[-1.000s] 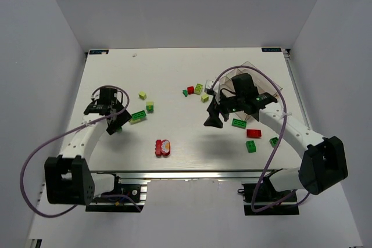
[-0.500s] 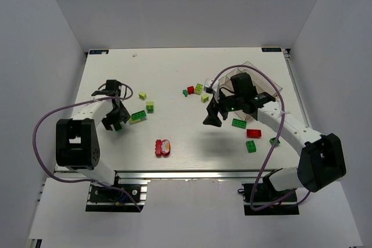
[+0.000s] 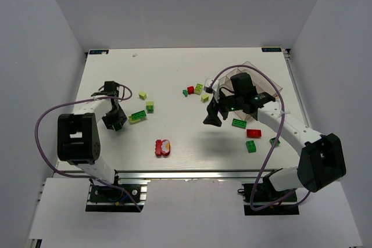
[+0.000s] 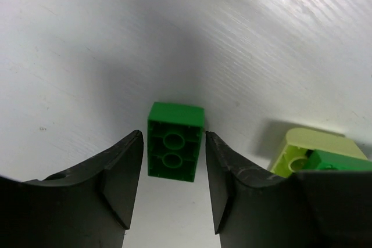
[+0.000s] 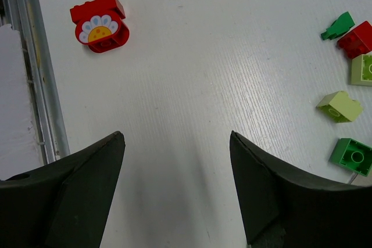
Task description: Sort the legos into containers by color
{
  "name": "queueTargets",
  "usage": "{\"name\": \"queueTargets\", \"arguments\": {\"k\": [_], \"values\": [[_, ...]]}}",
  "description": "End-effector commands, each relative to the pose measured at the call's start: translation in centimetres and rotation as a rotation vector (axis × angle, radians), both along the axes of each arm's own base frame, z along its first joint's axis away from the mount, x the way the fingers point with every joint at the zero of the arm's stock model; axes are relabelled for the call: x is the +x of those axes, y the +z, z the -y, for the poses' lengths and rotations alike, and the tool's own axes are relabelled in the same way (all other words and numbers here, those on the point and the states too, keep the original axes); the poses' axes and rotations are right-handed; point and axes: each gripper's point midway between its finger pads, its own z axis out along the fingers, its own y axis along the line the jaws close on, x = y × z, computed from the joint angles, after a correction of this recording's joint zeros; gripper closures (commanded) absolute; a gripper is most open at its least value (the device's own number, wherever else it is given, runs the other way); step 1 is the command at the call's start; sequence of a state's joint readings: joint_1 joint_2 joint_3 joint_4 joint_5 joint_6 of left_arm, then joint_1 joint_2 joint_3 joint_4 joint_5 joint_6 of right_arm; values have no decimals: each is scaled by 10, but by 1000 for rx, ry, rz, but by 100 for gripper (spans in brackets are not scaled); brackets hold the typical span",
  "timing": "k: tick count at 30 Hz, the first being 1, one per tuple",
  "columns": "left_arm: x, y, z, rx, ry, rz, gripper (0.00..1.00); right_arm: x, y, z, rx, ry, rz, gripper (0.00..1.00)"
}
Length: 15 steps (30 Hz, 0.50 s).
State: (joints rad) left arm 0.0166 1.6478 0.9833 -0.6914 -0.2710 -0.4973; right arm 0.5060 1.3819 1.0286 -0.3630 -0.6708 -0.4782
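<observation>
Over the last second left claw (image 4: 173,190) swung in and dropped over dark green brick (image 4: 175,141) on worktop (image 4: 261,39), fingers parted astride it, pick imminent; right claw (image 5: 174,190) released, idle.

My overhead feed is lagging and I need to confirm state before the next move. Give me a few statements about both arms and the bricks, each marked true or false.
1. The left gripper has its fingers on either side of a dark green brick lying on the table. True; whether they touch it cannot be told.
2. The right gripper holds a red brick. False: it is open and empty, above bare table.
3. A red brick with a flower print lies near the table's front edge. True.
4. A pale yellow-green brick lies beside the left gripper. True.
5. All the bricks are already in the clear tray. False: many lie loose on the table.
</observation>
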Motion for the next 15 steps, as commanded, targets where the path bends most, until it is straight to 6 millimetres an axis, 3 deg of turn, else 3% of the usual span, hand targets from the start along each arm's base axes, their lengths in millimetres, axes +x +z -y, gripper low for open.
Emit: {"name": "queueTargets", "arguments": {"k": [1,6,8,12,15], "values": [[4,-2,-3,-16,3,32,44,9,19,-5,25,0,57,22],[-1,-7,-4,-24,10,24,45,8,19,-4,23,-2,58,22],[-1,-6,-4,-28,10,31,50,8,21,-3,24,-2,64,22],[6,9,2,-60,13,86,79,10,30,-2,35,-11,86,25],[16,36,15,-129,5,194,92,15,43,3,56,-40,96,37]]}}
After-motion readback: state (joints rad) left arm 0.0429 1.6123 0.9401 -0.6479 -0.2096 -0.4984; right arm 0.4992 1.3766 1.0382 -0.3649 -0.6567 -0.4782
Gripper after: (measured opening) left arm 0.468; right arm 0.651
